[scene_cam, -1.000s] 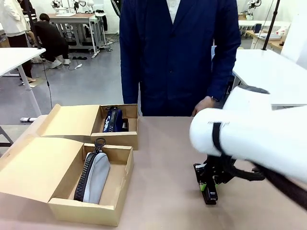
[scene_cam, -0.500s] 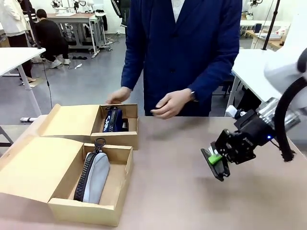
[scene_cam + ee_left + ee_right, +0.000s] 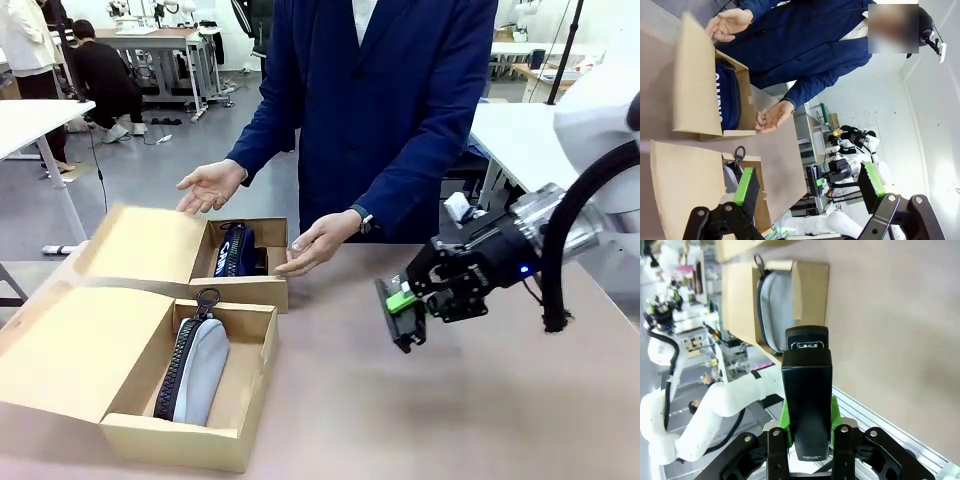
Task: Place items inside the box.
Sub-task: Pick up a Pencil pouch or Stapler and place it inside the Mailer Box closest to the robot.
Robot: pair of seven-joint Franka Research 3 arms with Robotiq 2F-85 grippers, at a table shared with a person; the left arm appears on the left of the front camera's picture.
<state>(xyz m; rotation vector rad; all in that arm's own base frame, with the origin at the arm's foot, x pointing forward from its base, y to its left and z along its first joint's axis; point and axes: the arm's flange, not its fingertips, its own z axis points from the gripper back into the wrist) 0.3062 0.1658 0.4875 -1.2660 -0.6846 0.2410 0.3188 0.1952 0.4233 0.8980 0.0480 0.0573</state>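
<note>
My right gripper point(image 3: 402, 306) hangs above the table right of centre, shut on a black stapler point(image 3: 392, 320). In the right wrist view the stapler point(image 3: 807, 385) stands clamped between the green pads point(image 3: 786, 416), pointing at the near box. That near cardboard box point(image 3: 258, 372) holds a grey pencil case point(image 3: 197, 368) with a black zip, seen again as the grey case point(image 3: 775, 310). The far box point(image 3: 250, 290) holds a navy case point(image 3: 236, 249). My left gripper point(image 3: 808, 186) is open with nothing between its fingers, looking over both boxes.
A person in a dark blue coat stands across the table. One hand point(image 3: 208, 185) hovers over the far box's lid, the other hand point(image 3: 313, 245) is held out just right of that box. Bare tabletop point(image 3: 420, 420) lies right of the boxes.
My right gripper has lifted the stapler off the table and carried it left toward the boxes. The person's hands have moved out to either side of the far box.
</note>
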